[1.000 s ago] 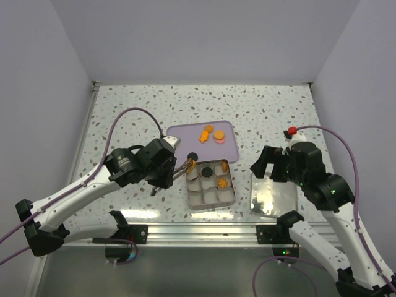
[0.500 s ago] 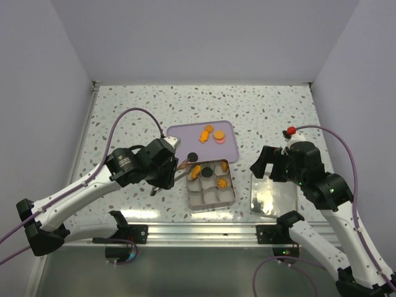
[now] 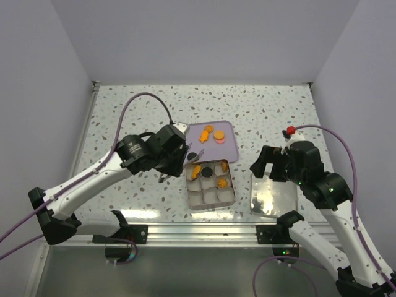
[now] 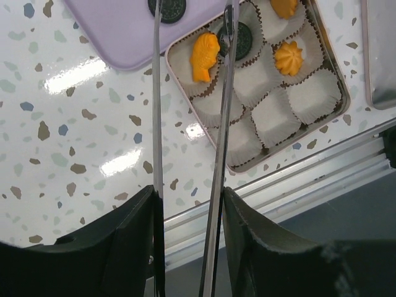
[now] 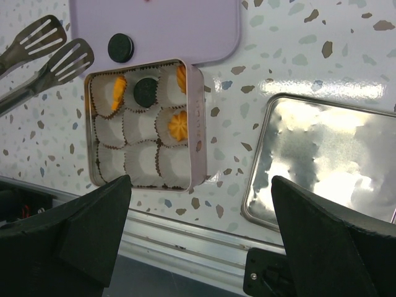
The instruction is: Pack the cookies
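Orange fish-shaped cookie (image 4: 204,57) now sat in the tin's (image 4: 294,135) upper-left cup. The left gripper (image 4: 189,204), clenched on the tongs (image 5: 65,62), had drawn back, blades apart and empty. Four cookies were packed. Just beyond, the black cookie (image 4: 168,7) lay on the lilac tray (image 4: 117,31) at the left blade's tip. Several more (image 3: 210,133) remained farther up. The right gripper (image 5: 201,179) hung spread and empty near the silver lid (image 5: 322,161).

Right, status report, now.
Left gripper shut on metal tongs, near black round cookie on lilac tray. Right gripper open. Four cookies in pink tin. Nothing in way.
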{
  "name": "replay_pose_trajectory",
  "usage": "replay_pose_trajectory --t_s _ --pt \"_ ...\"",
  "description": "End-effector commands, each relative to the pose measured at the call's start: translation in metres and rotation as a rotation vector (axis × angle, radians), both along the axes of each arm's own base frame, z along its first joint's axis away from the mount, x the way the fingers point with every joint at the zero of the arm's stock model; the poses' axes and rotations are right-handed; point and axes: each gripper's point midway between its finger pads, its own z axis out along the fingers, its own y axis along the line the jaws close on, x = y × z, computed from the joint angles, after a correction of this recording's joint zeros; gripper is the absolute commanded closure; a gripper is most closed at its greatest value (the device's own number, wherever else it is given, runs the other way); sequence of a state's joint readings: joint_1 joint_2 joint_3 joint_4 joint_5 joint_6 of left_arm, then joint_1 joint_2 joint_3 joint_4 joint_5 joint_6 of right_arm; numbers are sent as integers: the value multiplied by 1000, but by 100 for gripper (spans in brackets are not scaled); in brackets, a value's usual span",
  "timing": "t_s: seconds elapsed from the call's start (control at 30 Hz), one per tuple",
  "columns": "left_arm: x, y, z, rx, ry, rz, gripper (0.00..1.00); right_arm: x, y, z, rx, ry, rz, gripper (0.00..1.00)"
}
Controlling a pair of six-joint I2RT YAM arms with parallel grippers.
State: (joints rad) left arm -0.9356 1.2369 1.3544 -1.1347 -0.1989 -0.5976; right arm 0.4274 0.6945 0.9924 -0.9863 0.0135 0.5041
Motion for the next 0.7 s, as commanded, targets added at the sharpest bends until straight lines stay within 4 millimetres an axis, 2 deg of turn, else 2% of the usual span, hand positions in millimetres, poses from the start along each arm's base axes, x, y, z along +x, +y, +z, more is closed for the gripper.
replay_pose_trajectory --t_s 0.0,0.17,0.3,0.47,0.67 --pt "28 -11 6 23 -62 -7 50 6 0 1 -9 -19 -13 1" --pt "64 -19 -6 36 -55 30 51 7 -3 3 -17 -21 -23 1" --pt "90 -35 -19 54 -38 9 51 6 -9 8 -45 -35 -29 1" --pt "109 -58 -37 65 -7 -28 51 7 -14 9 -74 -38 -40 1" --pt "125 -63 -56 105 26 -18 48 9 -19 10 -107 -41 -49 1"
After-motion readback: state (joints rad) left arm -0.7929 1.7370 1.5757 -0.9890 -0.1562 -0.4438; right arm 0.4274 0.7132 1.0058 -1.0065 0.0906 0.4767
